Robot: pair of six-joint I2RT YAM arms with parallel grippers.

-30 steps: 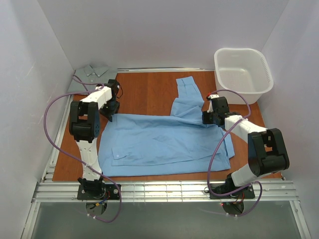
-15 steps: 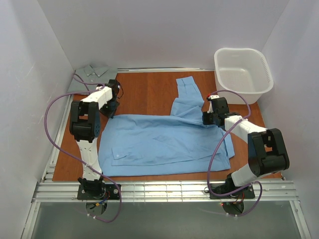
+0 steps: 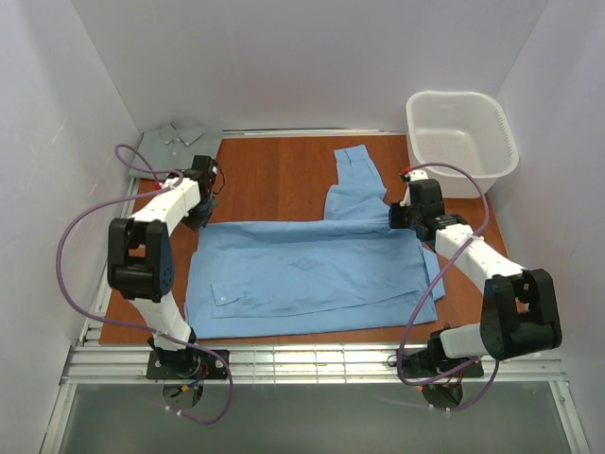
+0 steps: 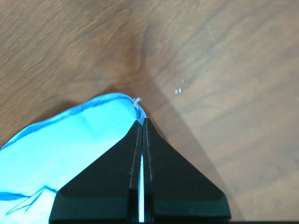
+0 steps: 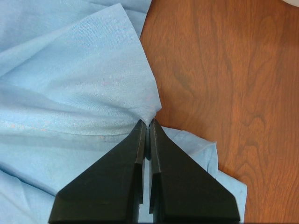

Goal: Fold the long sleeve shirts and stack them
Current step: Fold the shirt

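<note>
Top view: two shirts and one white basket (image 3: 463,168) are sitting on the counter (image 3: 274,180). The sky-blue shirt (image 3: 312,270) is lying spread mid-counter, and the grey-green shirt (image 3: 175,142) is lying compact at the far left corner. The basket is standing far right, showing only its white inside.

Left wrist view: the left fingers (image 4: 112,186) are pressing closed on the sky-blue shirt's corner.

Right wrist view: the right fingers (image 5: 112,186) are pinching closed on a fold of the sky-blue shirt.
</note>
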